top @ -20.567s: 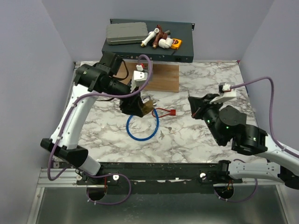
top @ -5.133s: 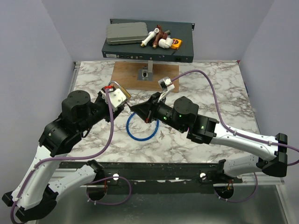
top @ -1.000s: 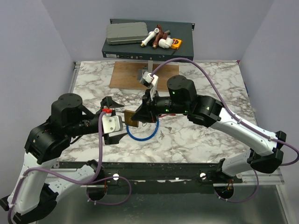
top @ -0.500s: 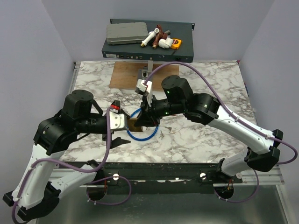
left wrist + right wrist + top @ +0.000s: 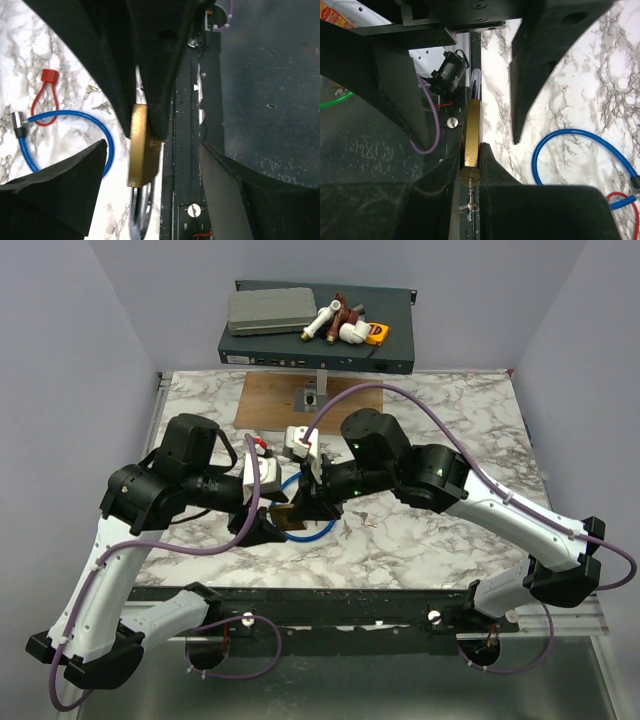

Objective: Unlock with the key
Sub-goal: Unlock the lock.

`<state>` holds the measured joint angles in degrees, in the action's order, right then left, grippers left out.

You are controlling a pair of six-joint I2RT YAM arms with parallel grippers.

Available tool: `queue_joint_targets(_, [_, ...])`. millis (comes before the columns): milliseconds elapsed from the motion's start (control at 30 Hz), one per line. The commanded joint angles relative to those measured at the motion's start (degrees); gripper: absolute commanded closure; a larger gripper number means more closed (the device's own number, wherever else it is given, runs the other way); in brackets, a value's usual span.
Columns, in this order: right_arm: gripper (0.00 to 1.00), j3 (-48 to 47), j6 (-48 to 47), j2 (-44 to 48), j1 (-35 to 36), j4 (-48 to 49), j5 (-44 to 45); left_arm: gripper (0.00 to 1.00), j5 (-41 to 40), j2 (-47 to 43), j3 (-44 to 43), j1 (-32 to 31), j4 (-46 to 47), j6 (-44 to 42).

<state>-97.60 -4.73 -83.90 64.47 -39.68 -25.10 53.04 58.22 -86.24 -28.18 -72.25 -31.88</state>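
My right gripper point(image 5: 470, 150) point(image 5: 303, 502) is shut on the brass padlock point(image 5: 472, 131) point(image 5: 290, 516), held edge-on above the table's front part. In the left wrist view the padlock point(image 5: 139, 145) hangs between my left gripper's point(image 5: 153, 145) point(image 5: 265, 527) open fingers point(image 5: 60, 190), clear of both, its silver shackle point(image 5: 140, 212) pointing towards that camera. Tiny silver keys point(image 5: 93, 90) point(image 5: 363, 519) lie on the marble beside a red loop strap point(image 5: 45, 97); neither gripper touches them. A thin silver shape point(image 5: 470, 205) shows under the lock's base; I cannot tell what it is.
A blue cable loop point(image 5: 318, 525) point(image 5: 75, 117) with a metal plug end point(image 5: 17, 125) lies under the grippers. A wooden board point(image 5: 275, 400) with a small mount sits at the back, a black box point(image 5: 395, 350) with clutter behind it. The dark front rail point(image 5: 192, 165) runs just past the padlock.
My left arm has moved towards the front so its gripper now brackets the padlock, its jaws narrowing. The right gripper has carried the padlock slightly nearer the front edge.
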Motion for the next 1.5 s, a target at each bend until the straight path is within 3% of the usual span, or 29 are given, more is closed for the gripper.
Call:
queue_joint_targets(0, [0.99,-4.2,-2.7,1.6,0.3,3.4,-0.1,0.29,6.1,-0.7,-0.1,0.3,-5.6,-3.3])
queue_joint_targets(133, [0.99,-5.3,-3.3,0.7,0.3,2.6,-0.6,0.3,6.0,-1.5,0.6,0.2,-4.6,-3.0])
queue_joint_targets(467, [0.99,-5.8,-2.6,-1.1,0.6,3.5,-2.9,0.63,5.1,-2.1,2.7,0.3,3.2,1.3])
queue_joint_targets(533, [0.99,-6.0,-2.7,-1.4,0.7,3.3,-2.8,0.72,5.0,-2.1,2.8,0.3,3.7,1.6])
queue_joint_targets(633, [0.99,-6.0,-2.9,-1.3,0.8,3.3,-2.9,0.98,3.7,-1.9,3.3,0.2,3.2,1.0])
queue_joint_targets(667, [0.99,-6.0,-3.0,-1.2,0.8,3.3,-2.7,1.0,3.3,-1.9,3.3,0.3,2.7,0.5])
queue_joint_targets(833, [0.99,-5.9,-2.2,-0.1,0.8,4.4,-1.0,1.0,2.4,-2.6,4.4,0.2,2.8,0.1])
queue_joint_targets(1000, [0.66,-5.5,-0.8,2.5,0.8,5.8,1.0,1.0,2.3,-2.6,3.3,0.3,3.5,1.6])
queue_joint_targets(1133, [0.52,-1.9,-0.6,7.4,0.7,6.6,6.3,1.0,3.5,-2.9,2.0,0.2,4.3,4.6])
queue_joint_targets(1333, [0.52,4.6,1.2,13.2,0.7,6.5,9.5,1.0,5.7,-3.0,0.4,0.3,4.9,7.6])
queue_joint_targets(1467, [0.55,6.5,1.6,14.0,0.7,6.0,6.9,1.0,6.8,-2.7,-1.5,0.3,4.6,8.3])
